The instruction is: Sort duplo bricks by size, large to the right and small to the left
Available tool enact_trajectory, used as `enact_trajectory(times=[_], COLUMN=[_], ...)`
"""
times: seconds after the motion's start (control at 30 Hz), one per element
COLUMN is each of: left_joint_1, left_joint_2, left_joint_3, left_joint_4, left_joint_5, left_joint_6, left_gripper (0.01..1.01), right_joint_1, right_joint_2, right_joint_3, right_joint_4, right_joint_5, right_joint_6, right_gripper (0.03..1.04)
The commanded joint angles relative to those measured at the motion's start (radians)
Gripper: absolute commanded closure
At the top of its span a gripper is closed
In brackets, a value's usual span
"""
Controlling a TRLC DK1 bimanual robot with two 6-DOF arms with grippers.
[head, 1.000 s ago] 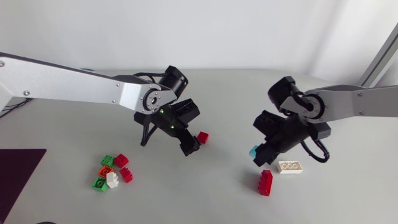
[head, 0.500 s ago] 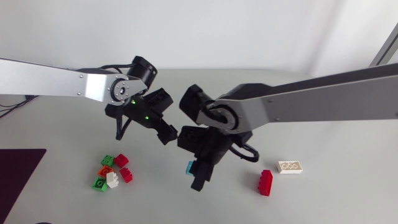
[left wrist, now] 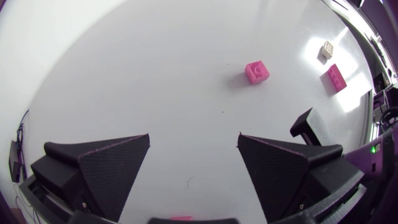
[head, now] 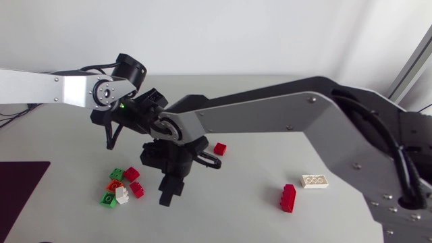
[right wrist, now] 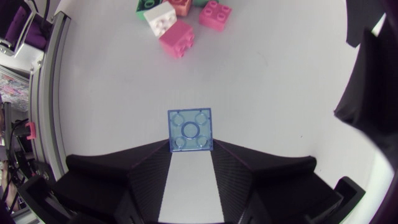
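Note:
My right gripper (right wrist: pixel 191 148) is shut on a small light-blue brick (right wrist: pixel 191 129), held at the fingertips with its underside showing. In the head view my right arm reaches far across to the left, and its gripper (head: pixel 168 191) hangs just right of the pile of small bricks (head: pixel 122 185); the blue brick is hidden there. The same pile (right wrist: pixel 177 25) lies ahead of the gripper in the right wrist view. My left gripper (left wrist: pixel 194 140) is open and holds nothing; it (head: pixel 144 108) sits behind the pile. A small red brick (head: pixel 220 148) lies mid-table.
A large red brick (head: pixel 289 198) and a large white brick (head: pixel 315 181) lie at the right. A dark mat (head: pixel 17 189) covers the front left corner. My right arm spans the table's middle, close beside my left gripper.
My right arm has swung from the right side far to the left, carrying the blue brick to the small pile. My left arm has drawn back to the left.

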Motion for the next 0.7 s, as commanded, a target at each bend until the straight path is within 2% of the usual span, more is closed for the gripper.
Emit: enact_trajectory(times=[0.0, 0.07, 0.23, 0.37, 0.5, 0.67], left_joint_1=[0.0, -0.008, -0.074, -0.131, -0.215, -0.272], left_joint_2=[-0.017, -0.012, 0.036, 0.088, 0.171, 0.253], left_joint_3=[-0.019, -0.006, 0.029, 0.078, 0.162, 0.26], left_joint_4=[-0.009, -0.008, 0.001, 0.01, 0.01, -0.008], left_joint_5=[0.008, 0.008, 0.008, 0.004, -0.017, -0.017], left_joint_6=[0.008, 0.004, -0.019, -0.048, -0.068, -0.097], left_gripper=[0.044, 0.044, 0.044, 0.044, 0.044, 0.044], right_joint_1=[-0.005, -0.011, -0.048, -0.115, -0.261, -0.514], right_joint_2=[0.024, 0.024, -0.057, -0.231, -0.438, -0.648], right_joint_3=[0.077, 0.09, -0.031, -0.202, -0.354, -0.528], right_joint_4=[-0.019, -0.02, 0.015, 0.041, 0.03, 0.02], right_joint_5=[0.026, 0.027, 0.029, 0.032, 0.036, 0.027], right_joint_6=[0.001, 0.01, 0.029, 0.027, 0.019, -0.01], right_gripper=[0.16, 0.06, 0.06, 0.06, 0.06, 0.06])
